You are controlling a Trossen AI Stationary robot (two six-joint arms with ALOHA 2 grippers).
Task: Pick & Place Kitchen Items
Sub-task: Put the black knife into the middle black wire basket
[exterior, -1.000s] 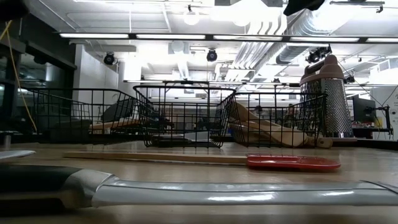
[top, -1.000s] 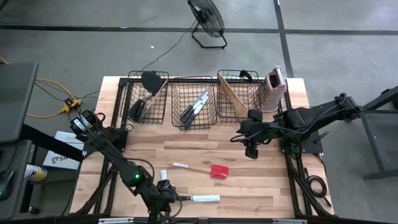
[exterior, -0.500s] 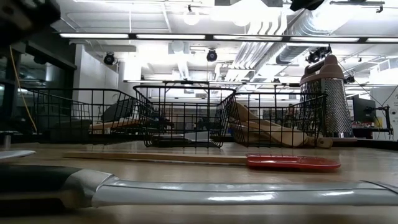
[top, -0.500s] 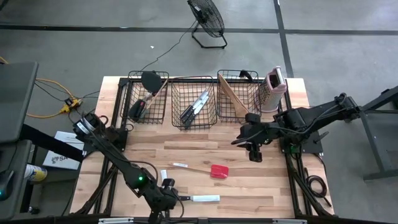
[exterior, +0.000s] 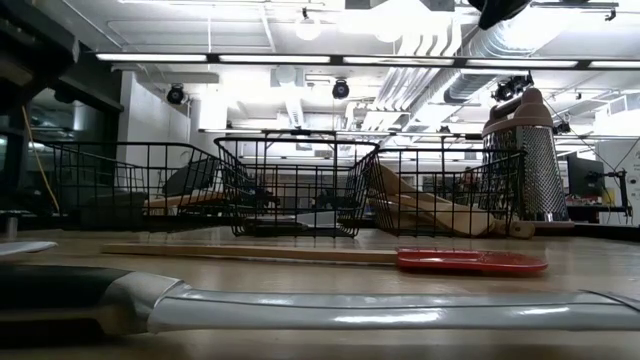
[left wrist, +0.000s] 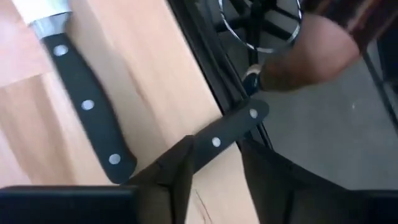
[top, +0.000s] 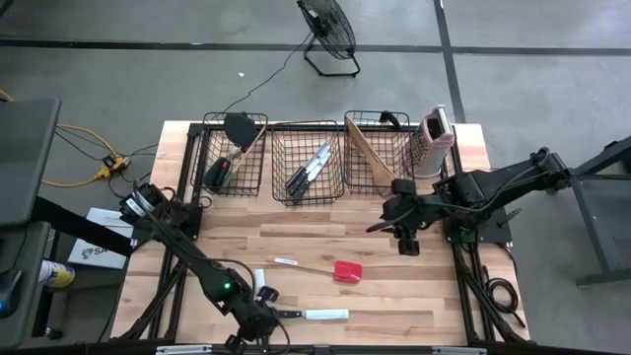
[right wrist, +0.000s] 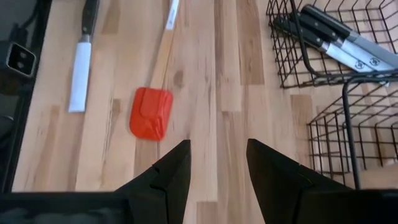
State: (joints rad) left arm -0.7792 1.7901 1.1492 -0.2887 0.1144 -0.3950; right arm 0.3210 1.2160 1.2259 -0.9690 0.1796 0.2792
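Near the table's near edge, my left gripper (top: pixel 260 314) is open. It hovers low over the black handle (left wrist: pixel 231 128) of a small knife, whose pale blade (top: pixel 260 282) shows behind it. A larger black-handled knife (top: pixel 317 315) lies flat beside it, its handle (left wrist: pixel 87 106) toward the gripper. A red-headed spatula (top: pixel 345 271) with a wooden handle lies mid-table. My right gripper (top: pixel 405 243) is open above bare wood at the table's right, its fingers (right wrist: pixel 171 177) pointing down; the red spatula (right wrist: pixel 151 112) is ahead of it. My left gripper's fingers (left wrist: pixel 177 171) stand at the small knife's handle (left wrist: pixel 214 140), which runs slanting behind one finger. I cannot tell whether they touch it.
Three black wire baskets stand along the far edge. The left basket (top: pixel 258 156) holds dark spatulas, the middle basket (top: pixel 280 158) knives, the right basket (top: pixel 406 158) wooden utensils. A pink-and-white grater (top: pixel 435 138) stands at the far right. Bare wood lies between the baskets and the spatula.
My left gripper has moved a little toward the table's near edge and down over the small knife. My right gripper has drifted slightly toward the right and near edges. The knives and the spatula lie where they were.
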